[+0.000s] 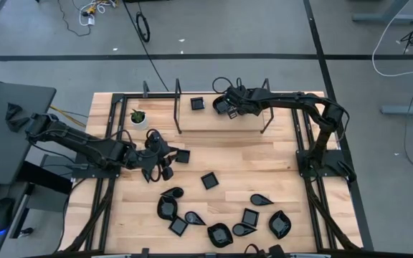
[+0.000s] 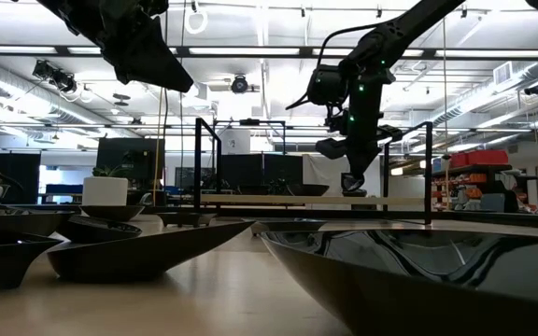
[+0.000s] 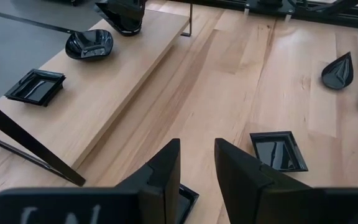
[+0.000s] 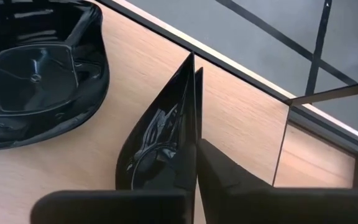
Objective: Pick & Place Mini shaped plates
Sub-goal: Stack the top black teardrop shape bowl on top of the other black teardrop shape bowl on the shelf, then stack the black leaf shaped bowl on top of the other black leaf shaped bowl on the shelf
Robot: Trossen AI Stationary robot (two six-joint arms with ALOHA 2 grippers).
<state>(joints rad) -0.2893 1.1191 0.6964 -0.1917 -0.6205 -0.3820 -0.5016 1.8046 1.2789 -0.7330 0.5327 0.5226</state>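
Grey floor (image 1: pixel 264 29) with dark lines, strip-lit ceiling (image 2: pixel 250 56), perhaps shelving behind.

R gripper (image 1: pixel 229 106) at shelf (image 1: pixel 214 122) plate (image 1: pixel 224 105); L gripper (image 1: pixel 165 159) mid-table.

Overhead, table-level, two wrist close-ups

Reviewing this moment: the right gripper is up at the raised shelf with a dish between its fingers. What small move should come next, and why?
Probably open the right gripper and let go. It is shut on a teardrop plate held on edge just over the raised shelf, beside a rounded plate already there. The left gripper waits open above the table.
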